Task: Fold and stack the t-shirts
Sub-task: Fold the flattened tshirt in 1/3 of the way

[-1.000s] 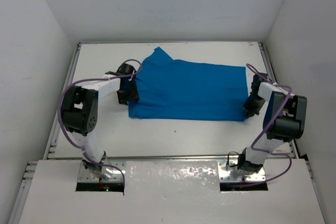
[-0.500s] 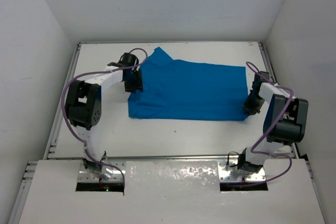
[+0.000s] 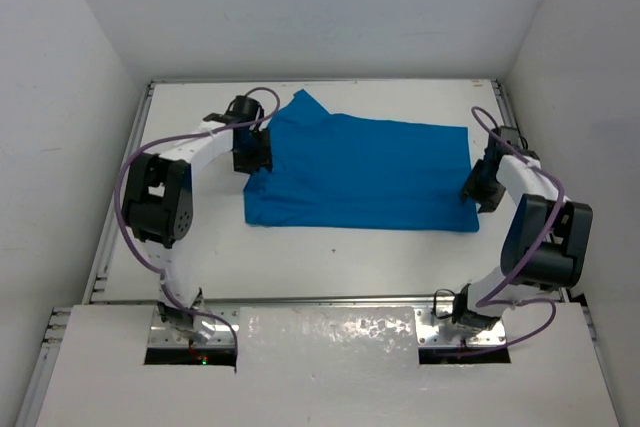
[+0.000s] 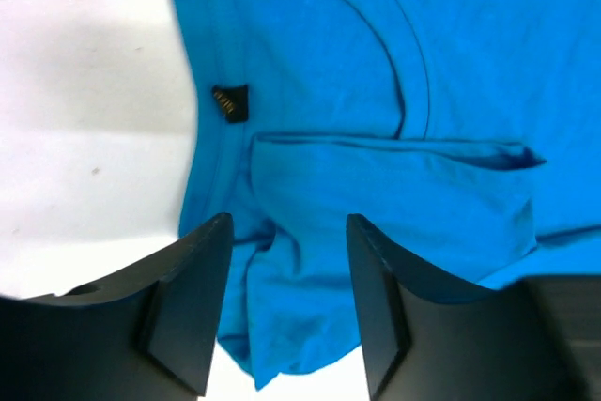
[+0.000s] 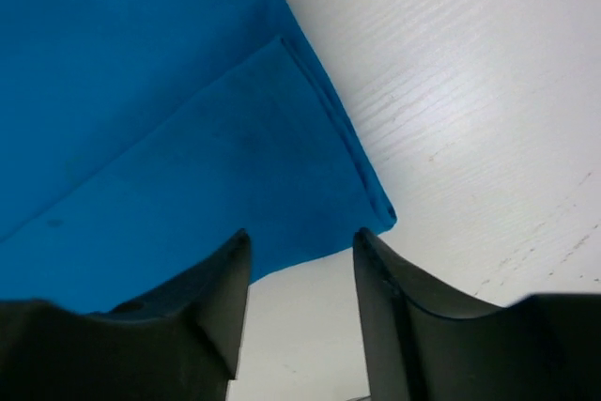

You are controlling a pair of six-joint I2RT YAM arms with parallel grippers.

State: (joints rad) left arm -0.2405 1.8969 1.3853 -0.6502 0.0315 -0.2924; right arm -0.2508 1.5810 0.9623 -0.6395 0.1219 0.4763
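The t-shirt (image 3: 360,172) lies across the middle of the table (image 3: 330,257), its near side folded in and its far side still flat, so the step in hand looks like folding in the long sides. The left gripper (image 4: 282,326) hangs over the collar end and the right gripper (image 5: 300,321) over the hem corner, both with jaws apart, pinching nothing. Next, I judge, each must drop and close on the far side of the cloth before it is folded in

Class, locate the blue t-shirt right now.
Top view: the t-shirt lies spread on the table, between the left end effector at its collar and the right end effector at its hem.
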